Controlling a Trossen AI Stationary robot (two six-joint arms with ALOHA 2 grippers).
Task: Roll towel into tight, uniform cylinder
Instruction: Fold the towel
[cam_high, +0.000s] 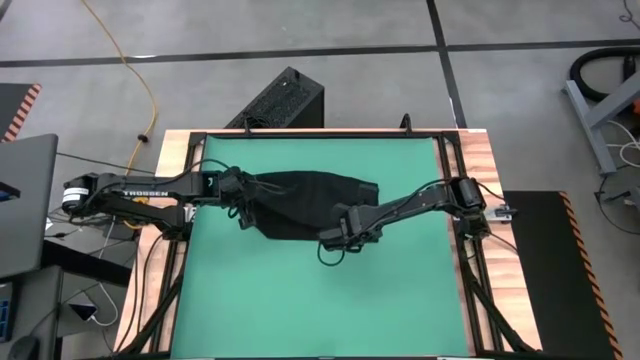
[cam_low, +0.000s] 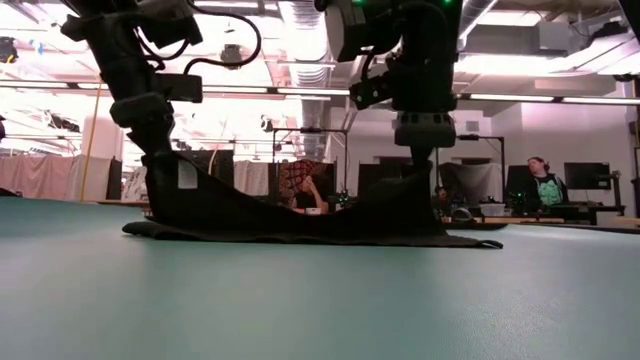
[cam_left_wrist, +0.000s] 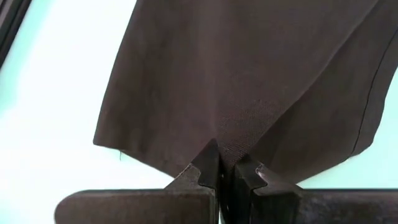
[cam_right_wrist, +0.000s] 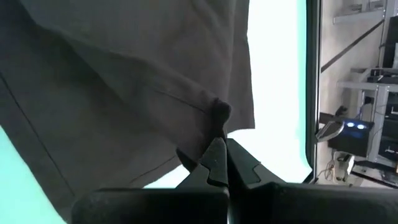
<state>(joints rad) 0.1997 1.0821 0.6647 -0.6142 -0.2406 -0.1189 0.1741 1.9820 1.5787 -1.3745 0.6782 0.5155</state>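
Observation:
The black towel (cam_high: 300, 205) lies on the green mat (cam_high: 300, 300) near its middle. In the low view the towel (cam_low: 300, 215) is pulled up into two peaks, and its lower edge rests on the mat. A white tag (cam_low: 187, 175) shows on the left peak. My left gripper (cam_high: 243, 192) is shut on the towel's left end. My right gripper (cam_high: 335, 235) is shut on the towel's near right part. Both also show in their wrist views, the left (cam_left_wrist: 227, 173) and the right (cam_right_wrist: 222, 155). My left gripper pinches a fold of the towel (cam_left_wrist: 231, 146) between its two fingertips at the towel's left end. It comes from above. The cloth rises to the fingers as a peak (cam_low: 165, 170) while the rest lies on the mat. My right gripper pinches a small bunch of the towel (cam_right_wrist: 219, 112) between its two fingertips near a hemmed edge. It comes from above. The cloth stands up to the fingers as a peak (cam_low: 420, 190), and the towel's lower part stays on the mat.
A black ribbed box (cam_high: 285, 100) stands beyond the mat's far edge. The wooden table frame (cam_high: 480, 160) runs round the mat. The mat is bare green on the near side (cam_high: 320, 310). People sit in the room behind (cam_low: 540, 180).

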